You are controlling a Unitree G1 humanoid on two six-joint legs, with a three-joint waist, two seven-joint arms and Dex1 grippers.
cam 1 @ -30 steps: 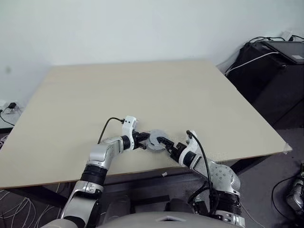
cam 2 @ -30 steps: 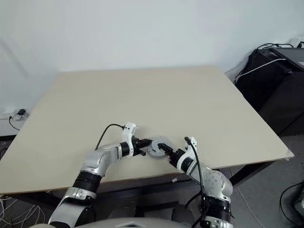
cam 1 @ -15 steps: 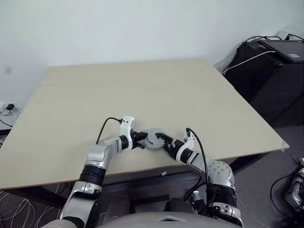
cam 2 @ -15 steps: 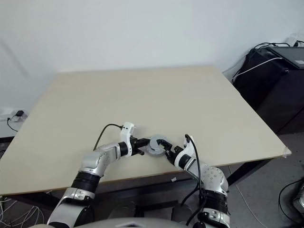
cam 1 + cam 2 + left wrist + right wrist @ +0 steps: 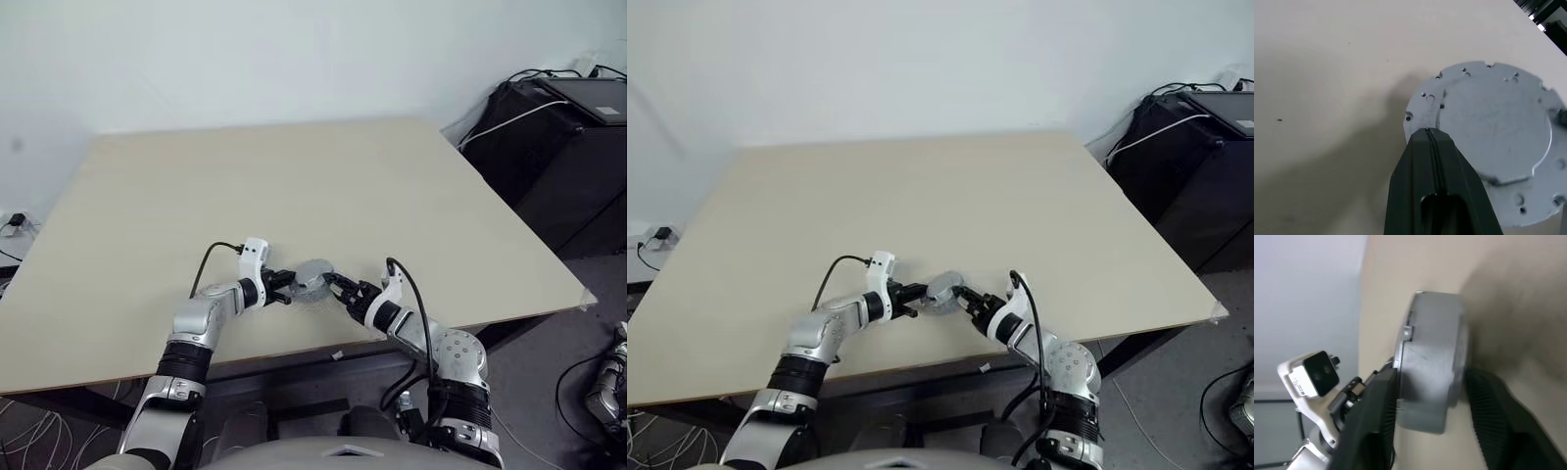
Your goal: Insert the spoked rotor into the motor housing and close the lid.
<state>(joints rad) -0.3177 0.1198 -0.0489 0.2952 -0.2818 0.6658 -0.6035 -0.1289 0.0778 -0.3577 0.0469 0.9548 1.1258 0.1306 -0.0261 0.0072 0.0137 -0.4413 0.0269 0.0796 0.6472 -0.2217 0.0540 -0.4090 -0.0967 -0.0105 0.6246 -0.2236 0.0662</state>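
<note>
Near the table's [image 5: 323, 186] front edge: lid [image 5: 313, 278], plain grey face showing, apparently tilted; right pincer [image 5: 1430, 421] clasping its rim, left pincer [image 5: 1429, 139] clenched, touching its edge.

Beige table [image 5: 323, 186] bearing grey lid [image 5: 312, 280].

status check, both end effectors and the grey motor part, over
Left end effector shut, tip against round matt grey metal assembly. Right end effector closing around its thick rim. Beige table otherwise bare, nothing in the way.
</note>
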